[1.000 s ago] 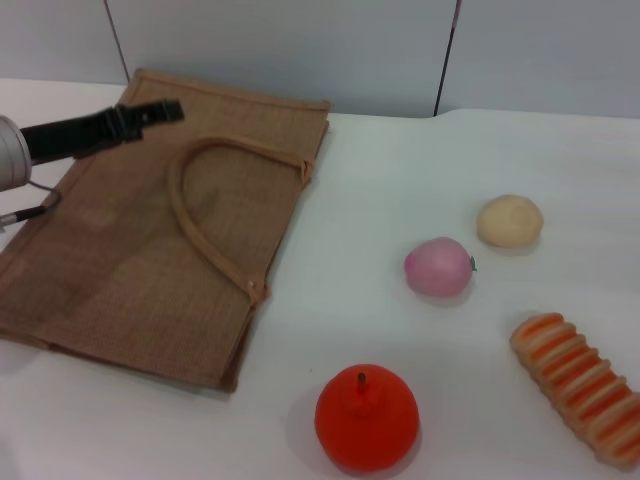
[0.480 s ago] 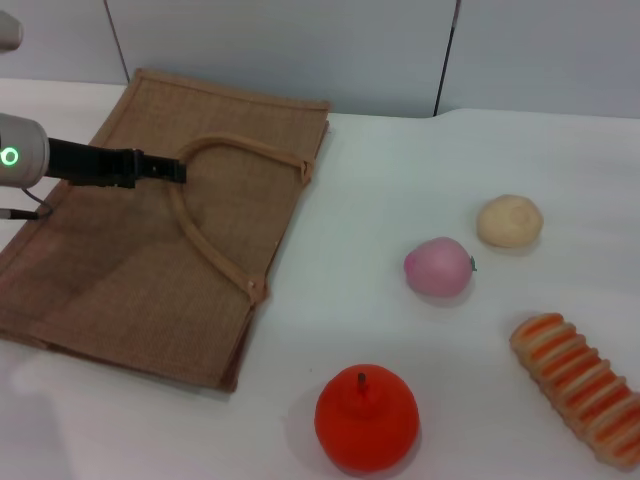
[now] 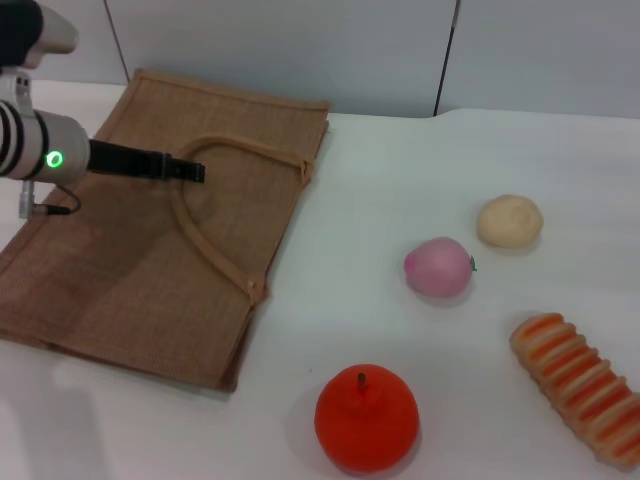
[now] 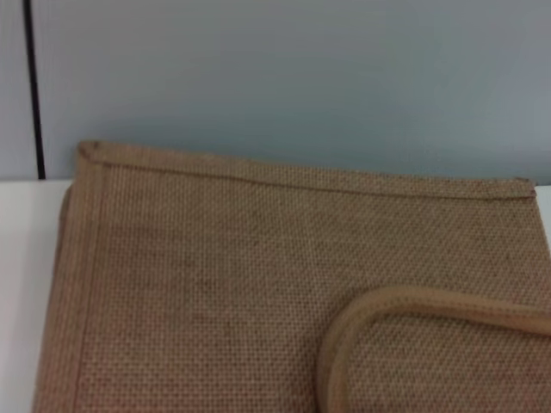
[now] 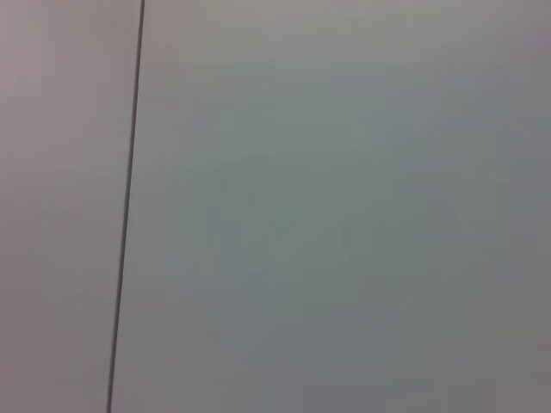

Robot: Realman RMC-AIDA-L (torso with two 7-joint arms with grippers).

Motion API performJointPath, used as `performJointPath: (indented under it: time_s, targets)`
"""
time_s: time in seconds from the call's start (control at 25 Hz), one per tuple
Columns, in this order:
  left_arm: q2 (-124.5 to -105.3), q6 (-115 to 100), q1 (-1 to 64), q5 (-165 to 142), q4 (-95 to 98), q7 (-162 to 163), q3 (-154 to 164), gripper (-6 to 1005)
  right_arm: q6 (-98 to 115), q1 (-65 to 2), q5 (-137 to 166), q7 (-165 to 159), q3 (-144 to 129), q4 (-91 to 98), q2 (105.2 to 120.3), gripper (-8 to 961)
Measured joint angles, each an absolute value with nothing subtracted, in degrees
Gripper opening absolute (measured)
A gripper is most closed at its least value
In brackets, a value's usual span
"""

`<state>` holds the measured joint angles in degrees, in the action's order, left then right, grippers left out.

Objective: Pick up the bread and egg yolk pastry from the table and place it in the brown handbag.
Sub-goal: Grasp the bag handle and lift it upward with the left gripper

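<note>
The brown handbag [image 3: 130, 260] lies flat on the white table at the left, with its looped handle [image 3: 215, 250] resting on top. My left gripper [image 3: 195, 171] reaches in from the left, low over the bag, with its tip at the handle's upper bend. The left wrist view shows the bag's weave [image 4: 215, 275] and the handle loop [image 4: 387, 305] close up. The egg yolk pastry [image 3: 510, 220] sits at the right. The striped bread [image 3: 580, 385] lies at the front right. My right gripper is out of view; its wrist view shows only a grey wall.
A pink ball [image 3: 438, 266] sits just left of the pastry. A round orange-red fruit [image 3: 366, 417] stands at the front centre. A grey wall with a dark seam runs behind the table.
My left arm has moved straight down, lower over the bag. Nothing else has moved.
</note>
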<state>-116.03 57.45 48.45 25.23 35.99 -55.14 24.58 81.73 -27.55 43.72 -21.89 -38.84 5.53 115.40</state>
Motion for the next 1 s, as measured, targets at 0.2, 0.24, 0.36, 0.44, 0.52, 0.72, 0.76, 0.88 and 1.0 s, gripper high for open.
performJointPath:
  time_s: [0.2,0.24,0.36,0.44,0.52,0.72,0.76,0.88,1.0]
  targets:
    - [-116.11,54.1,49.05,25.1,32.84,-55.27,27.69,836,81.73,-27.52,43.68,-21.88,-38.84,5.54,115.4,882]
    - [-116.11,53.51,49.08,25.09,32.44,-55.27,27.97,835,81.73,-27.48,43.64,-21.88,-38.84,5.54,115.4,882]
    - [-116.18,51.12,49.15,25.03,31.08,-55.28,28.68,832,81.73,-27.51,43.64,-21.88,-38.84,5.54,115.4,882]
    - [-116.19,50.2,49.21,25.01,30.58,-55.28,29.23,830,81.73,-27.59,43.7,-21.89,-38.84,5.54,115.4,882]
    - [-116.2,49.79,49.22,25.0,30.31,-55.28,29.9,828,81.73,-27.58,43.73,-21.88,-38.84,5.53,115.4,882]
    - [-116.23,49.64,49.22,25.0,30.27,-55.04,30.25,822,81.74,-27.51,43.77,-21.89,-38.84,5.53,115.4,882]
    - [-116.23,49.62,49.22,24.99,30.27,-55.03,30.24,821,81.74,-27.51,43.77,-21.89,-38.84,5.53,115.4,882]
    - [-116.25,49.54,49.15,24.98,30.25,-55.07,30.23,818,81.77,-27.41,43.76,-21.88,-38.84,5.53,115.4,882]
    - [-116.26,49.32,49.11,24.93,30.23,-54.99,30.23,815,81.94,-27.38,43.74,-21.88,-38.84,5.53,115.4,882]
